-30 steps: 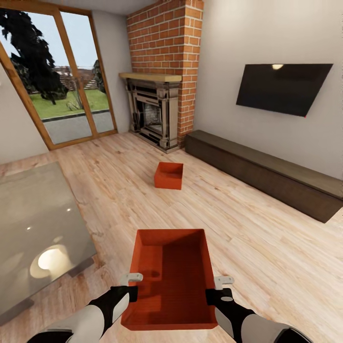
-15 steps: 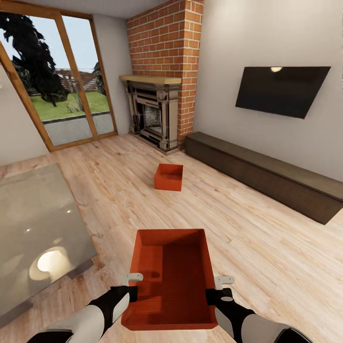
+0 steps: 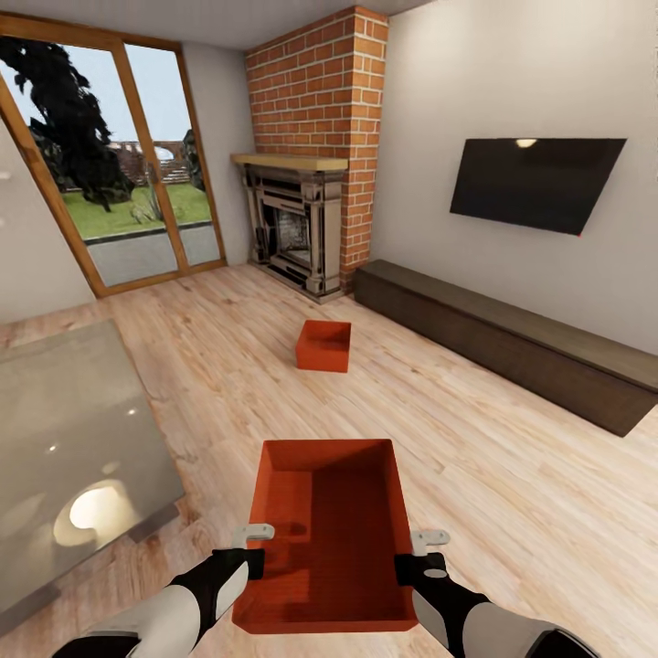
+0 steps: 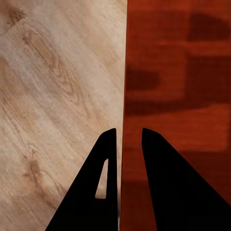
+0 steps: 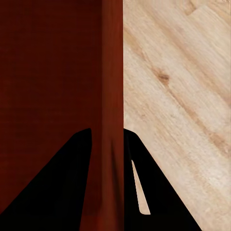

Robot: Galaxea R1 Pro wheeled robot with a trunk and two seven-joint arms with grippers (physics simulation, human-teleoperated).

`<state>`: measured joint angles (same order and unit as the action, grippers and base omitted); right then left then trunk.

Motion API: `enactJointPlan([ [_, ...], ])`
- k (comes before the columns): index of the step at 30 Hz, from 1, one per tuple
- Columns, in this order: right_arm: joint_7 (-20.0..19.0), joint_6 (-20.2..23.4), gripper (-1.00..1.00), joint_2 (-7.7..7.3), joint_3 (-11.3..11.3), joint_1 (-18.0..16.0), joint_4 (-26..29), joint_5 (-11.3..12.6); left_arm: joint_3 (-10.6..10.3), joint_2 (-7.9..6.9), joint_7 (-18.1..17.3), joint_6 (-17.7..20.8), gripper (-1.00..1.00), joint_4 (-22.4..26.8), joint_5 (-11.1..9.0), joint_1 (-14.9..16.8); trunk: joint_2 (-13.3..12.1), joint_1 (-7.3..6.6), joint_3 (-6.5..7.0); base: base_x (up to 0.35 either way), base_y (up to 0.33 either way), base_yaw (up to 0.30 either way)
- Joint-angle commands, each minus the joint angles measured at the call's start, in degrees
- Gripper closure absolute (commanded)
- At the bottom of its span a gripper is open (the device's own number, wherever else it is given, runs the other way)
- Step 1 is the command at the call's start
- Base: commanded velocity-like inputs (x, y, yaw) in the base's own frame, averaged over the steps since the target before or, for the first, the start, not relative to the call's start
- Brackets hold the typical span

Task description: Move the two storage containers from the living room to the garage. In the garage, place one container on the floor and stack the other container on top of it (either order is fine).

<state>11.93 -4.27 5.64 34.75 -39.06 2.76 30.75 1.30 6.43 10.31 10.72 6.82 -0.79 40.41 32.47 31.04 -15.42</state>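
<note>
Right now the robot stands in the living room with one storage container (image 3: pixel 324 539) held out in front of it, an orange-red open tub carried level above the light wood-plank flooring (image 3: pixel 512 475). Each long wall is gripped from the side: the left claw (image 3: pixel 249 546) straddles the left wall, one finger inside the tub and one outside, and the left wrist view shows its dark fingers (image 4: pixel 163 187) on either side of the thin rim (image 4: pixel 124 96), pinching it. The right claw (image 3: pixel 416 553) does the same on the right wall, and in the right wrist view the wall (image 5: pixel 113 72) runs straight between the two black fingers (image 5: pixel 72 183), clamped. The second storage container (image 3: pixel 323 346) sits on the planks farther off, well apart from the held one, near the red-brick fireplace (image 3: pixel 306 215). A long dark low cabinet (image 3: pixel 512 343) runs along the right wall beneath a black wall screen (image 3: pixel 535 183). At the near left is a glossy grey desk (image 3: pixel 73 457), and a tall wood-framed window (image 3: pixel 110 174) fills the far left.
</note>
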Motion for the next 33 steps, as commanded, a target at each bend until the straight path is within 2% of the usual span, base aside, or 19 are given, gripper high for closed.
enactJointPlan([
  [1, 0.7, -0.4, 1.0, -0.19, 0.2, -0.1, -0.1, 0.7, -0.2, -0.28, 1.5, 0.4, 1.0, 0.1, 0.9, 0.0, 0.1, 0.02, 0.01, 0.0, 0.0, 0.0],
  [33, 0.7, -0.4, 1.0, -0.19, 0.2, -0.1, -0.1, 0.7, -0.2, -0.28, 1.5, 0.4, 1.0, 0.1, 0.9, 0.0, 0.1, 0.02, 2.81, 0.0, 0.0, 0.0],
])
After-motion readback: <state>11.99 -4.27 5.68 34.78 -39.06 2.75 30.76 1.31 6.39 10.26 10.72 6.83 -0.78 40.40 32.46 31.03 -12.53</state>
